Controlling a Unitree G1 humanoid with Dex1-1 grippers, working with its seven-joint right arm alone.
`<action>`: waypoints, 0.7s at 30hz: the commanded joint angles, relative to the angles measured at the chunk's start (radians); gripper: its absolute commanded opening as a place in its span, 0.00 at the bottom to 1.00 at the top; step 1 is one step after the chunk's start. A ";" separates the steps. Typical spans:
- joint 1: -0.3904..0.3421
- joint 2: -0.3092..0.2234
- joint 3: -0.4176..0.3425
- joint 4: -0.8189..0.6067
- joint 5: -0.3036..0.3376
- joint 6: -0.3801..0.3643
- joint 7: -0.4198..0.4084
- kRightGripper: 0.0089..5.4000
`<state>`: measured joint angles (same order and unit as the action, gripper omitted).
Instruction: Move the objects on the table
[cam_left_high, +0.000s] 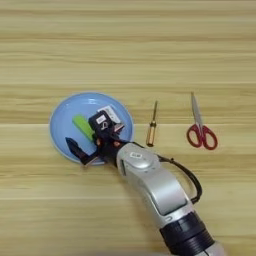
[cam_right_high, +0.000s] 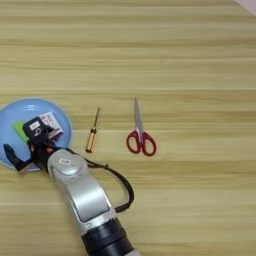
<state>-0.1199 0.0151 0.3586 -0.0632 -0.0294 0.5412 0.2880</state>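
Pale wooden planks with horizontal grain make up the table (cam_left_high: 128, 45), which fills both views; its far half lies bare, as does a wide band to the right of the scissors, and open wood also runs along the near left. Only a sliver of something pale shows at the far right corner in the right eye view.

Coming in from the near edge, the silver forearm (cam_left_high: 157, 187) slants up and left, a black cable looping off its right side. It ends at the right gripper (cam_left_high: 88, 134), whose two black fingers are spread apart over the near part of the plate, one finger (cam_left_high: 76, 148) reaching toward the plate's near left rim and the other standing up by the box; nothing is held between them.

At left of centre sits the round light-blue plate (cam_left_high: 61, 122). Inside it lie the small green block (cam_left_high: 81, 125), tilted, just left of the gripper's upper finger, and the red-and-white flat box (cam_left_high: 111, 114) on the far right part of the plate, partly hidden by the gripper.

Right of the plate, well apart from it, the red-handled scissors (cam_left_high: 200, 131) lie closed, blades pointing far, handles near. Between plate and scissors, close to the plate's rim, lies the thin yellow-handled screwdriver (cam_left_high: 151, 128), tip pointing far.
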 joint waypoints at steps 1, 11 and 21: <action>-0.058 0.005 -0.010 -0.009 -0.012 0.002 -0.020 0.99; -0.072 -0.005 0.003 0.053 -0.043 -0.004 -0.023 0.99; -0.086 -0.009 -0.002 0.111 -0.056 -0.023 -0.028 0.99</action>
<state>-0.1802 0.0147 0.3637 0.0412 -0.0638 0.5288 0.2838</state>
